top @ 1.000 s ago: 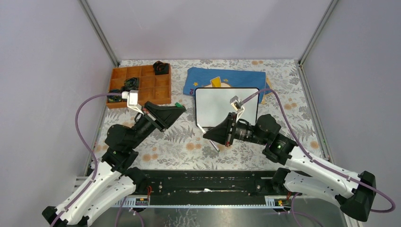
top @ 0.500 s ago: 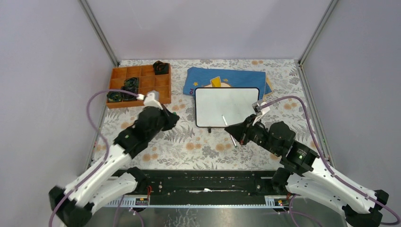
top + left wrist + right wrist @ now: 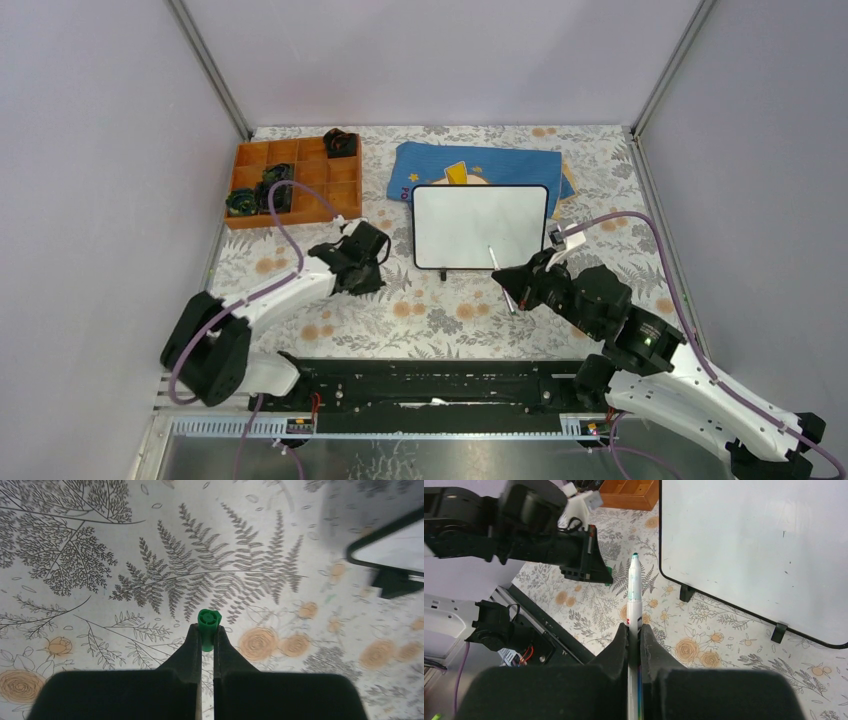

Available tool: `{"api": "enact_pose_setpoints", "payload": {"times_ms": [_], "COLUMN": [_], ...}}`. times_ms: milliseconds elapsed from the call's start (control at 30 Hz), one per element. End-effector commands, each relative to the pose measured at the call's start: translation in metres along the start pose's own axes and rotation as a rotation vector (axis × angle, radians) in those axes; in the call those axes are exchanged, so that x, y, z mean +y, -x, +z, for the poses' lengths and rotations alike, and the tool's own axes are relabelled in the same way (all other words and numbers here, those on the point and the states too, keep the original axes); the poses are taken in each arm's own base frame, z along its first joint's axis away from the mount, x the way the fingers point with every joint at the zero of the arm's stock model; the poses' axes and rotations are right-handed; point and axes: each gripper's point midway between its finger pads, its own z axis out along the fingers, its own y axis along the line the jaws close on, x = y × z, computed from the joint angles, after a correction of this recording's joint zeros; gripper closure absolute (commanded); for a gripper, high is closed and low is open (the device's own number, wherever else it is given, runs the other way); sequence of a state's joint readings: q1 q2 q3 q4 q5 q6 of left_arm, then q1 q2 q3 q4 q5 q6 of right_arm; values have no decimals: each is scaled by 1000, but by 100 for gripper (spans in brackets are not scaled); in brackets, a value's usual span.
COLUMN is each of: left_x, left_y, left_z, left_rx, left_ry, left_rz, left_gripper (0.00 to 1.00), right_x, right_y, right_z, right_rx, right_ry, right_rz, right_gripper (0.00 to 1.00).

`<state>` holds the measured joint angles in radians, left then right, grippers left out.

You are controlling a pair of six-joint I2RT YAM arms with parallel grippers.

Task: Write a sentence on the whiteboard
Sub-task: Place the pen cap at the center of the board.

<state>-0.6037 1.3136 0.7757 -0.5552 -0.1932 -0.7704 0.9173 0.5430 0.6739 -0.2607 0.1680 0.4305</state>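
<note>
Floral tablecloth (image 3: 420, 310), blank whiteboard (image 3: 480, 225); right jaws clamp marker (image 3: 634, 595), left jaws cap (image 3: 208, 622).

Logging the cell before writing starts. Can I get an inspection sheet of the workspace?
Surface: floral-print table, nothing seen amiss.
Job's things: whiteboard on small black feet, no writing seen; uncapped marker; green cap.
Clutter: blue cloth behind the board; orange tray holding dark items.
End effectors: left end effector shut on the green cap; right end effector shut on the marker, tip off the board.
Cables: purple cables arching over both arms; snags: nothing seen.
Surroundings: plain grey walls; nothing else seen.
</note>
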Motion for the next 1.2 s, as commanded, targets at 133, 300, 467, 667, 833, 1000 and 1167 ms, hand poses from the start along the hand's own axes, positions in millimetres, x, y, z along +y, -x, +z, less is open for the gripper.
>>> {"api": "enact_pose_setpoints", "payload": {"times_ms": [133,300,467,667,833,1000,1167], "left_x": [0,1,4,7,8,3,-12], "left_y": [-19,-24,-27,-29,-29,-21,3], "left_z": [32,38,42,45,45,36,12], "left_rx": [113,124,135,133,133,103,38], "left_ry": [23,29,42,57,59,37,-16], "left_rz": [16,6,10,10,6,-8,-22], "left_gripper": [100,90,74,58,56,52,40], "right_x": [-2,-3,-2,-2,-2,-2,1], "right_y": [4,4,4,3,3,4,8], "right_z": [0,3,5,6,7,7,7], "right_rx": [-26,-23,-23,-18,-14,-16,-19], "right_ry": [-10,-15,-13,-14,-16,-15,-10], "right_rz": [5,-1,-3,-8,-14,-20,-25], "right_gripper": [100,100,100,100,100,100,100]}}
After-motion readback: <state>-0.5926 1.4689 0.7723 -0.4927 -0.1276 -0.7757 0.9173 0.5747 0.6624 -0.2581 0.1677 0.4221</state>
